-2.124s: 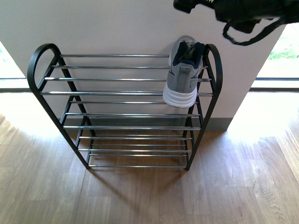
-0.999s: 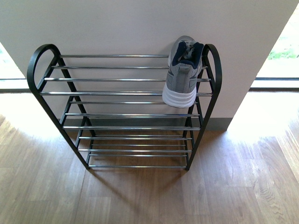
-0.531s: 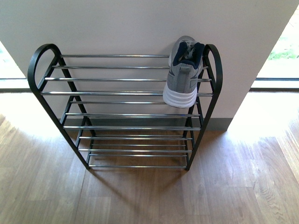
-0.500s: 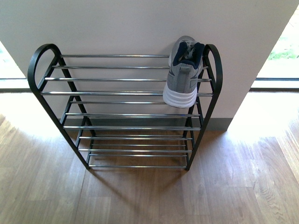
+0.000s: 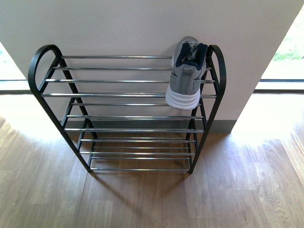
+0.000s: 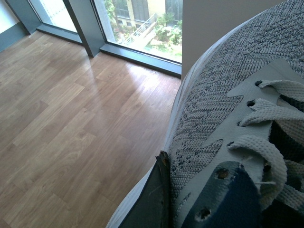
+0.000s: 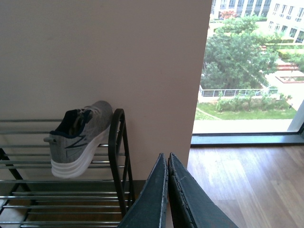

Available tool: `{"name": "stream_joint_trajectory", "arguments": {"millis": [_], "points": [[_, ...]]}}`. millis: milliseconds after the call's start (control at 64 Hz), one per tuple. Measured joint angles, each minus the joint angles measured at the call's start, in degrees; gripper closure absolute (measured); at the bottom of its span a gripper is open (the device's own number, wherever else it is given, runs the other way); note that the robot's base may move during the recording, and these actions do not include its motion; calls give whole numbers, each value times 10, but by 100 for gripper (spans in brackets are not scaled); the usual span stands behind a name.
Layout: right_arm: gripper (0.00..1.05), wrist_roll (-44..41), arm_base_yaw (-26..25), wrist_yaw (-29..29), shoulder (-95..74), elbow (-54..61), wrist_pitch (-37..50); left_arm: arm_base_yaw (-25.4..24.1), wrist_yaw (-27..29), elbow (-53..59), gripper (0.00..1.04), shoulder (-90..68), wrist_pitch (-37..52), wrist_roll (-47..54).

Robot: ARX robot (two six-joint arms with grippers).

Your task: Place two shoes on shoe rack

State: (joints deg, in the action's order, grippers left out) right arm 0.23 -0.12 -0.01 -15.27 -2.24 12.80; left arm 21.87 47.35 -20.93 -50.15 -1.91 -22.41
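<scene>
Two shoes: first sneaker [image 5: 184,78] sits on the shoe rack [image 5: 114,94]; my left gripper [image 6: 164,166] pinches the second sneaker [image 6: 213,114] by its soft, light knit side; right gripper [image 7: 166,159] closed, empty.

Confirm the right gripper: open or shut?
Shut: the right gripper has its fingers pressed together with nothing between them.

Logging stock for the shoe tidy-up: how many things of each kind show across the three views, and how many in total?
Grey sneakers: 2 (sneaker on the top tier; second sneaker, close up in the left wrist view)
Shoe rack: 1
Total: 3
</scene>
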Motion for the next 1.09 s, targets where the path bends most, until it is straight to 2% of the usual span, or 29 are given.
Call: {"name": "stream_joint_trajectory", "arguments": {"millis": [328, 453, 968, 999, 1093], "points": [[103, 0, 0, 0, 50, 11, -25, 0, 0, 0, 103, 0, 0, 0], [103, 0, 0, 0, 136, 11, -122, 0, 0, 0, 103, 0, 0, 0], [103, 0, 0, 0, 149, 11, -127, 0, 0, 0, 103, 0, 0, 0], [101, -1, 0, 0, 149, 11, -127, 0, 0, 0, 103, 0, 0, 0], [84, -1, 0, 0, 149, 11, -127, 0, 0, 0, 103, 0, 0, 0]]}}
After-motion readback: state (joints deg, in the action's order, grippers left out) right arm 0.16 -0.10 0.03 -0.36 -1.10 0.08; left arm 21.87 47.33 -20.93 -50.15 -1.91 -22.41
